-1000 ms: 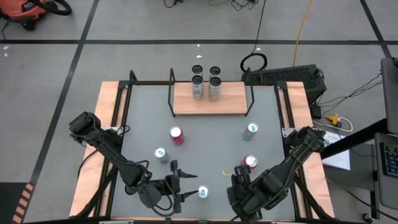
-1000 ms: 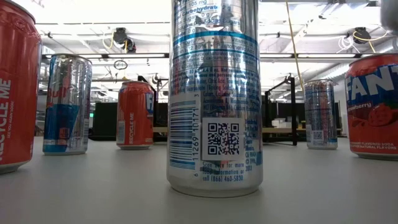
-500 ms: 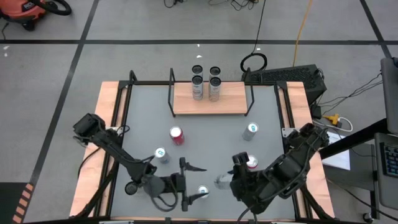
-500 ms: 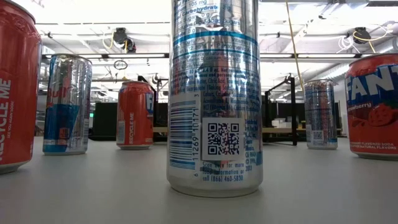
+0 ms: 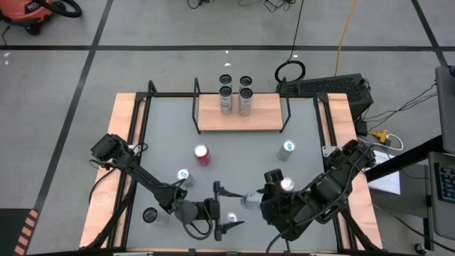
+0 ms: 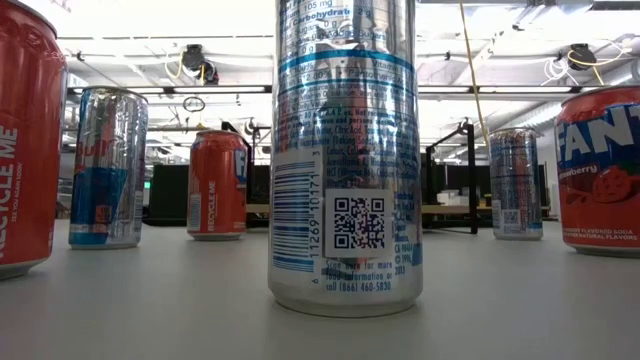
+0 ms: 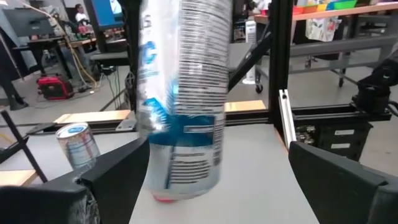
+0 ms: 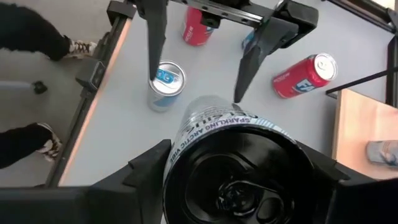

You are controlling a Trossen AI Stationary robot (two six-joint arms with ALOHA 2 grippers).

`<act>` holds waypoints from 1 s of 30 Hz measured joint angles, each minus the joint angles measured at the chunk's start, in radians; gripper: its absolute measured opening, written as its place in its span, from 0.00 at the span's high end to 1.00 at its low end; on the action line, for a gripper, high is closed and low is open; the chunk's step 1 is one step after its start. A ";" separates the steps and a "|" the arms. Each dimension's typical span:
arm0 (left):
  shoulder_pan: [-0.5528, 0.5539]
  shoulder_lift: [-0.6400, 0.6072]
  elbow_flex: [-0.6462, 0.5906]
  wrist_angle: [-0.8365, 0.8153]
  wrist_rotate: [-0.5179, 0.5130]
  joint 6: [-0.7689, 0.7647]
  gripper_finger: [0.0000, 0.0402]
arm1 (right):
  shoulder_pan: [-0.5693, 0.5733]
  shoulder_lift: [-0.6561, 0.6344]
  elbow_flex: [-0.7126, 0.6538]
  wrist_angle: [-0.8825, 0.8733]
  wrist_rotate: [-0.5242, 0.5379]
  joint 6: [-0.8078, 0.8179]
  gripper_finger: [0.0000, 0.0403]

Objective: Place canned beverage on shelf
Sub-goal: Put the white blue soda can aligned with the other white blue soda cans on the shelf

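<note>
Low view: tall silver-blue aluminium can (image 6: 345,150) bears a QR code; red Fanta can (image 6: 601,170) right. Right gripper (image 8: 239,186) clamps a silver "SPARKLING" can (image 8: 233,165); left gripper (image 5: 225,208) spread wide.

Glossy metal can (image 6: 345,150), seemingly matt tabletop (image 6: 200,310)

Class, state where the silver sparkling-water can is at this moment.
High view: the silver can lies sideways in the right gripper near the table's front edge, just right of the open left gripper's fingertips.
</note>
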State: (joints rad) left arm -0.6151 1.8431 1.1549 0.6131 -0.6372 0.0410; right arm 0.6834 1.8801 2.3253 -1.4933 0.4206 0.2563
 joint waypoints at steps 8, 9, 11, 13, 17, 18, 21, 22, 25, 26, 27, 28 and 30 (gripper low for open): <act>0.000 0.001 0.030 0.009 -0.005 0.025 0.05 | 0.001 0.000 0.000 -0.004 -0.002 0.015 0.42; 0.000 0.001 0.036 0.008 -0.011 0.025 0.05 | 0.001 -0.002 0.000 -0.007 -0.003 0.015 0.42; 0.000 0.001 0.050 0.006 -0.030 0.033 0.05 | 0.001 -0.003 0.000 -0.008 -0.005 0.005 0.42; -0.001 0.001 0.063 0.006 -0.047 0.045 0.05 | 0.001 -0.008 0.000 -0.008 -0.006 -0.010 0.42; -0.001 0.001 0.095 -0.052 -0.085 0.045 0.05 | 0.005 -0.023 0.000 -0.010 -0.006 -0.040 0.42; -0.001 0.001 0.105 -0.073 -0.092 0.046 0.05 | 0.005 -0.028 0.000 -0.010 -0.005 -0.049 0.42; -0.002 0.001 0.119 -0.108 -0.108 0.044 0.05 | 0.005 -0.048 0.000 -0.008 -0.005 -0.073 0.42; -0.002 0.001 0.119 -0.110 -0.114 0.044 0.05 | 0.005 -0.055 0.000 -0.006 -0.004 -0.079 0.42; -0.001 0.001 0.119 -0.114 -0.133 0.045 0.05 | 0.005 -0.071 0.000 -0.002 -0.002 -0.093 0.42; -0.001 0.001 0.119 -0.118 -0.134 0.045 0.05 | 0.005 -0.075 0.000 -0.002 -0.002 -0.093 0.42; -0.001 0.001 0.119 -0.124 -0.134 0.045 0.05 | 0.005 -0.078 0.000 -0.002 -0.001 -0.095 0.42; -0.001 0.001 0.119 -0.127 -0.134 0.045 0.05 | 0.005 -0.081 0.000 0.001 -0.001 -0.099 0.42; 0.000 0.001 0.119 -0.126 -0.134 0.045 0.05 | 0.005 -0.085 0.000 0.017 0.000 -0.118 0.42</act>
State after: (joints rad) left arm -0.6146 1.8439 1.2736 0.4868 -0.7711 0.0864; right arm 0.6888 1.7947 2.3249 -1.4763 0.4203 0.1385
